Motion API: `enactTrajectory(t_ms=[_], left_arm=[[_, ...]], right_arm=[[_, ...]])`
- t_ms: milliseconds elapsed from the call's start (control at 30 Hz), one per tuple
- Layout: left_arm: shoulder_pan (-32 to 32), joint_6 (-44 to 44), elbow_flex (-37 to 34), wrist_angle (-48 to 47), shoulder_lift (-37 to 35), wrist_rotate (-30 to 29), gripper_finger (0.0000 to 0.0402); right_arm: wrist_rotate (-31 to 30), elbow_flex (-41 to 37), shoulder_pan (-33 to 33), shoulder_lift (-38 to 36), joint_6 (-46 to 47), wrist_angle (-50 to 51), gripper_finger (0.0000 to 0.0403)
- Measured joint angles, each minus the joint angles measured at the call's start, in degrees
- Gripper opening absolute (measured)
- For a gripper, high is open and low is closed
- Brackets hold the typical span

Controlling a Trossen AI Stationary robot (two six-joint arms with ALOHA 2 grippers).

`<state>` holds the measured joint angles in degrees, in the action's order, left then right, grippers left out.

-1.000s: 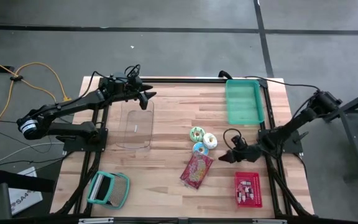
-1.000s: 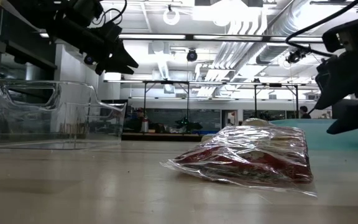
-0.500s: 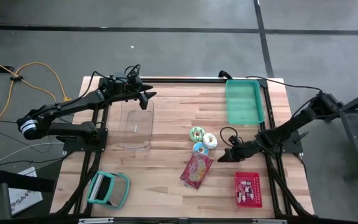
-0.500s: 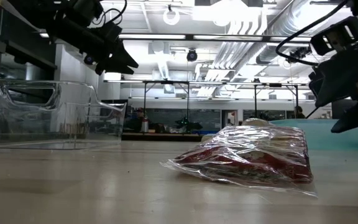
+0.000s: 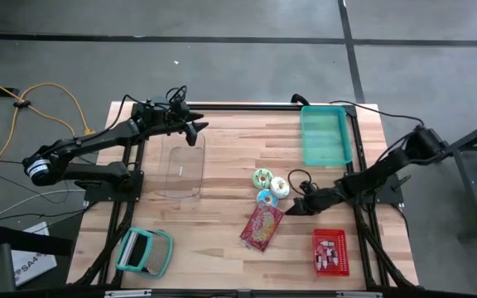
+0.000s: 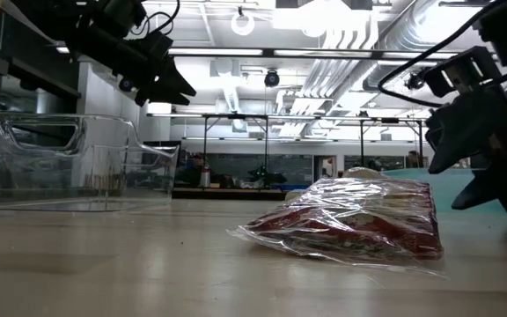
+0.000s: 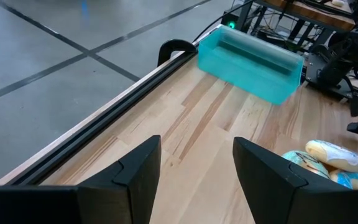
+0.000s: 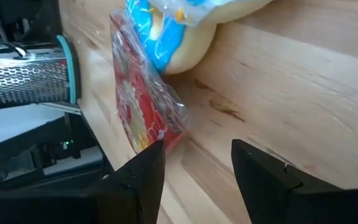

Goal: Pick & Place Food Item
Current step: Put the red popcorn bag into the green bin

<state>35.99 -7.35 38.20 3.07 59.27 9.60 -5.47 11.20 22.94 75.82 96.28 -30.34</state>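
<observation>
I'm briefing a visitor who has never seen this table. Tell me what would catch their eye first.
The red snack packet in clear wrap lies mid-table, with three wrapped doughnuts just beyond it. The right gripper sits low beside the packet, jaws open and empty. The left gripper hovers open over the far end of the clear plastic bin, and a teal tray stands at the far right.

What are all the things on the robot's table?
Clear plastic bin: one, see-through, left part of table.
Teal tray: one, far right corner.
Wrapped donuts: three, green, white and blue, table middle.
Red snack bag: one, near the donuts, toward the front.
Red basket: one, front right.
Teal grater: one, front left.
Left gripper: open, above the clear bin's far end.
Right gripper: open, beside the snack bag.
</observation>
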Motion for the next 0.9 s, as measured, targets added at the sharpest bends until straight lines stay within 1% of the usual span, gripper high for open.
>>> enactTrajectory(t_ms=[233,433,533,900], left_arm=[[0.00,-0.02,0.00,0.02,0.00,-0.01,0.0195],[-0.02,-0.17,0.01,0.00,-0.01,0.01,0.0195],[0.00,-0.17,0.00,0.00,0.00,0.00,0.0195],[-0.01,-0.15,0.00,0.00,0.00,0.00,0.0195]], right_arm=[[1.58,0.04,-1.22,7.27,-1.27,-9.47,0.0174],[2.66,0.15,-1.27,11.07,-2.34,-16.79,0.0174],[2.80,0.13,-1.27,11.72,-2.94,-17.77,0.0174],[2.49,0.15,-2.52,11.73,-3.27,-16.03,0.0174]])
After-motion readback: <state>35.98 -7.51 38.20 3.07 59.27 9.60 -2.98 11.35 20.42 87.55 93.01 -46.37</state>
